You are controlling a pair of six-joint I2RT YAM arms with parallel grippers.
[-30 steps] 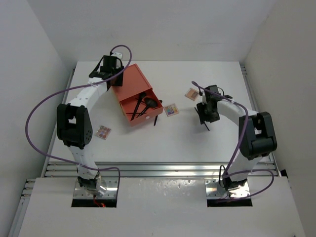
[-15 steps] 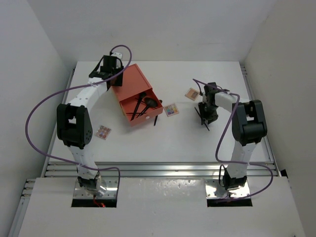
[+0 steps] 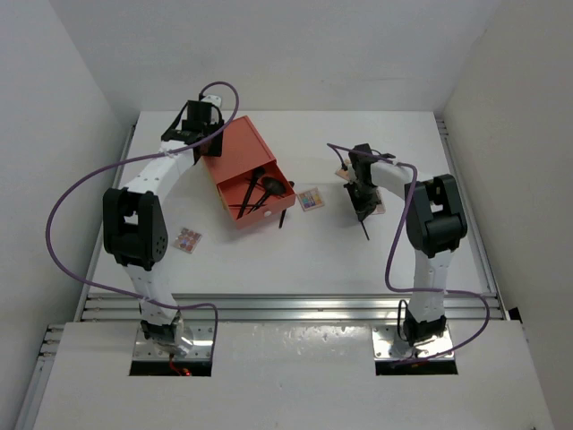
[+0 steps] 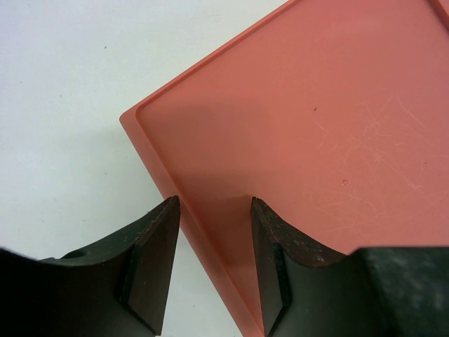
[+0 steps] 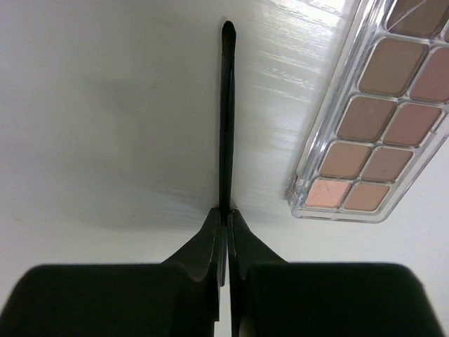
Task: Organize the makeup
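a: while the right gripper [image 5: 226, 214] hangs low over the table [image 3: 269, 269], what have its jaws got?

b: they're pressed together partway along a thin black brush [image 5: 226, 105]. the brush runs straight out from the fingertips, pointed tip away from the gripper, close over the white surface. i can't tell whether it touches.

a: and beside it?

b: a pink-brown palette [image 5: 372, 119] in a clear case lies flat on the table. in the wrist view it's just to the right of the brush and apart from it.

a: the left gripper [image 4: 214, 205]?

b: its jaws stand apart at the back corner of the orange-red box [image 4: 316, 140]. one finger is outside the box's edge, the other is over the lid, and the rim runs between them. whether they press on the box i can't tell.

a: where's the rest of the makeup?

b: from above, the box's open drawer [image 3: 255, 220] holds several black brushes [image 3: 255, 193], one with a flared head. another black stick [image 3: 281, 219] lies on the table just beside the drawer front. a multicoloured palette [image 3: 311, 198] sits between the drawer and the right arm [image 3: 425, 215]. a second small palette [image 3: 187, 239] lies well apart on the left, near the left arm [image 3: 134, 224].
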